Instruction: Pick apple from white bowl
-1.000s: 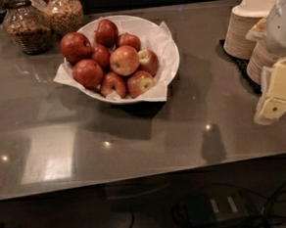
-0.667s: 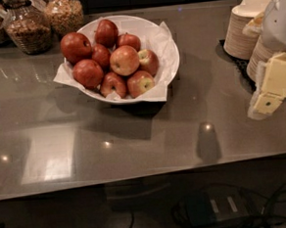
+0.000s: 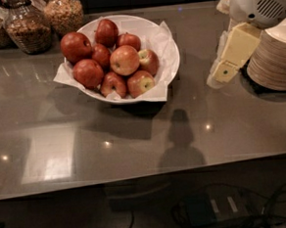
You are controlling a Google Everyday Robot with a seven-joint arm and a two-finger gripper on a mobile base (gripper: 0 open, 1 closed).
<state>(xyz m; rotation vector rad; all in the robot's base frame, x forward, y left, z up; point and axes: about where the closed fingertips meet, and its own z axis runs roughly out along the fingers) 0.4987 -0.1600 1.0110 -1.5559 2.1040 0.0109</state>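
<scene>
While the apple point(image 3: 124, 60) tops the white bowl point(image 3: 176, 64), the gripper point(image 3: 224, 71) (grip: open) hangs to its right.

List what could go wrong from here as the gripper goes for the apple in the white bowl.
1. The apple lies on top of a pile, touching darker apples; a push from the gripper might roll them over the shallow rim of the white bowl.
2. The gripper hangs right of the bowl, close to the stack of paper bowls; swinging across could knock it.
3. The crumpled paper lining the bowl may snag.
</scene>
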